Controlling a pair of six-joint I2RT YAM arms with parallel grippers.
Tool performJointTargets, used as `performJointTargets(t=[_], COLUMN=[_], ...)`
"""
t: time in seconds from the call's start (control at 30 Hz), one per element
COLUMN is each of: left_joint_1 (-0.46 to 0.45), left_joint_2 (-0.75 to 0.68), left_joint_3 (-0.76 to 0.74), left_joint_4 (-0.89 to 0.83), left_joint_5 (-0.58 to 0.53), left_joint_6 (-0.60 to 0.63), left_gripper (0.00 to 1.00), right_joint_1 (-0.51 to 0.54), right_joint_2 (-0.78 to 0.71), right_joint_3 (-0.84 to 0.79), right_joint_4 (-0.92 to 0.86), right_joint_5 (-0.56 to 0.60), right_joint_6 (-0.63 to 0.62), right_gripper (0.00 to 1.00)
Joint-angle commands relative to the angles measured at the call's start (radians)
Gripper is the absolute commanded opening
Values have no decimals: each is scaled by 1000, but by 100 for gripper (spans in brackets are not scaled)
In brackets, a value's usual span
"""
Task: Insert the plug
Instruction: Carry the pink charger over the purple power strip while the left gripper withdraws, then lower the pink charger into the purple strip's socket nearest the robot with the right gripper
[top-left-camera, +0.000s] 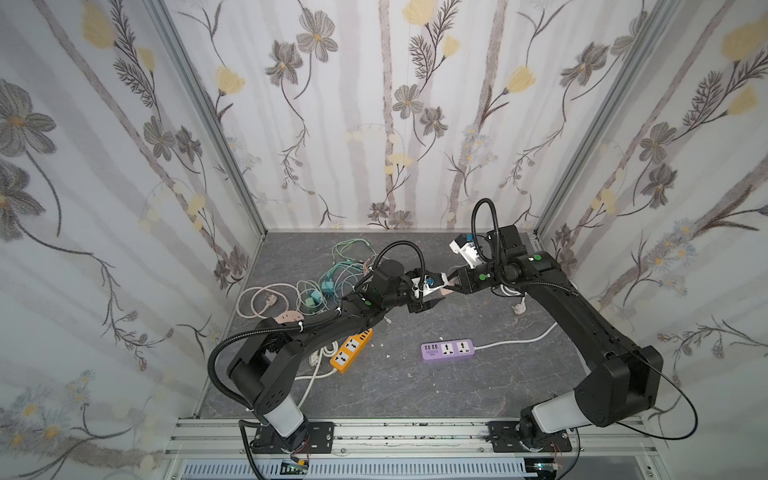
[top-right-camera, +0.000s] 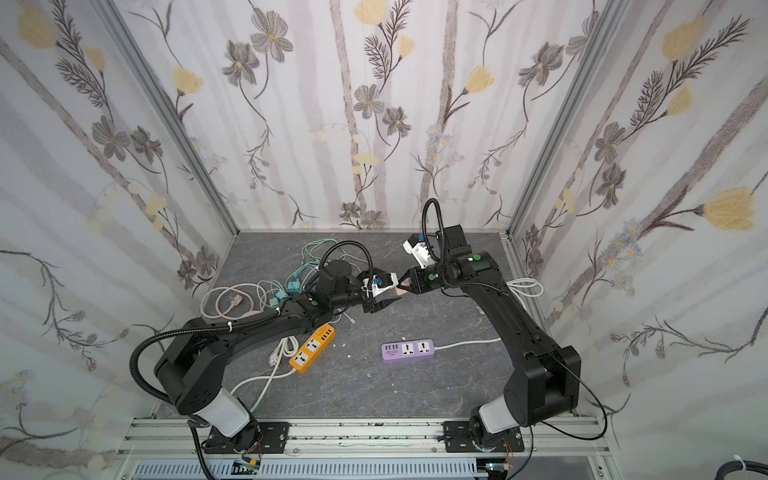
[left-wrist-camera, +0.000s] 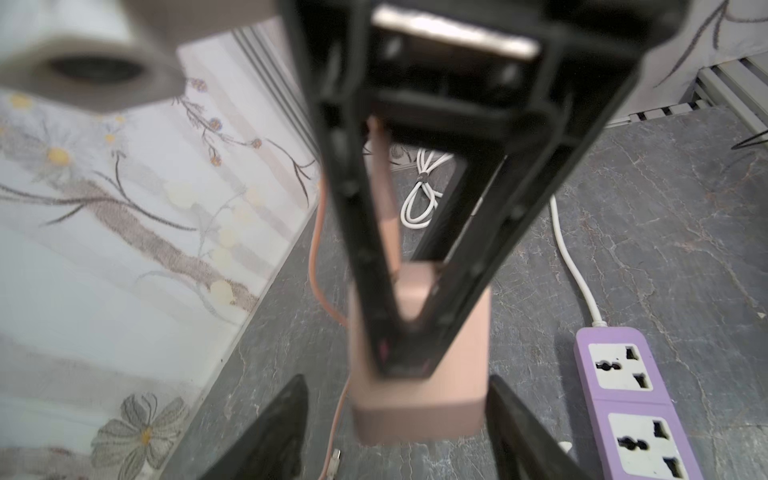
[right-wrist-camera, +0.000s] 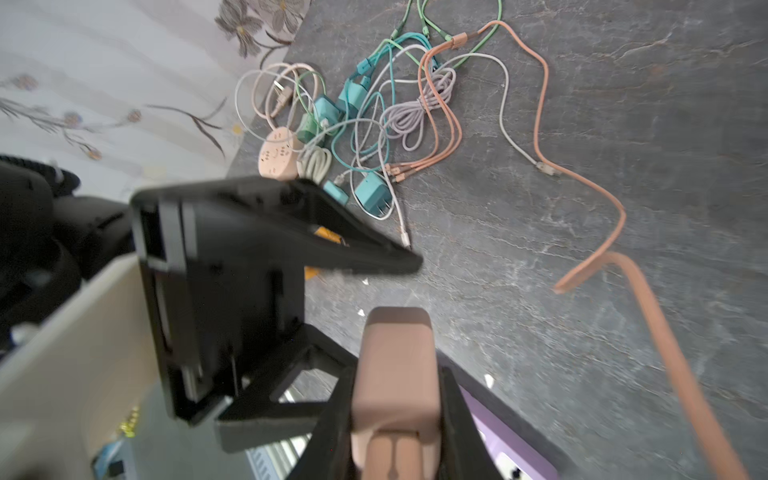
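A pink plug with a pink cable hangs in mid-air above the grey floor, at the middle of both top views. My right gripper is shut on the plug, its black fingers pinching two opposite sides. My left gripper stands open around the plug's free end, with a gap on only one side between its fingers and the plug. Both grippers meet tip to tip. The purple power strip lies flat below them, sockets up.
An orange power strip lies under the left arm. A tangle of teal, white and pink cables and chargers fills the back left floor. A coiled white cable and a white plug lie near the right wall.
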Motion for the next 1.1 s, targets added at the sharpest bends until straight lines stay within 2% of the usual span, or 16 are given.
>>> performJointTargets(t=[0.0,0.1,0.23,0.37,0.47,0.67,1.07], left_joint_1=[6,9,25,47,62,88,111], left_joint_2=[-50,-117,-198,-231,-231,-226,-236], left_joint_3=[-60,-155,-276,-331,-356,-395,-420], left_joint_4=[24,76,209,295,342,378,372], left_joint_5=[-43,-128,-302,-503,-602,-617,-630], left_joint_6=[-81,-154,-247,-318,-356,-400,-423], left_gripper=[100,100,100,100,100,100,100], right_joint_1=[-2,0,21,78,103,108,109], right_joint_2=[-51,-120,-89,-28,40,68,127], right_joint_3=[-63,-183,-234,-239,-235,-291,-271], right_joint_4=[-241,-245,-299,-308,-301,-166,-154], right_joint_5=[95,65,170,292,348,374,311], right_joint_6=[-420,-644,-811,-873,-916,-1039,-1091], right_gripper=[0,0,0,0,0,0,0])
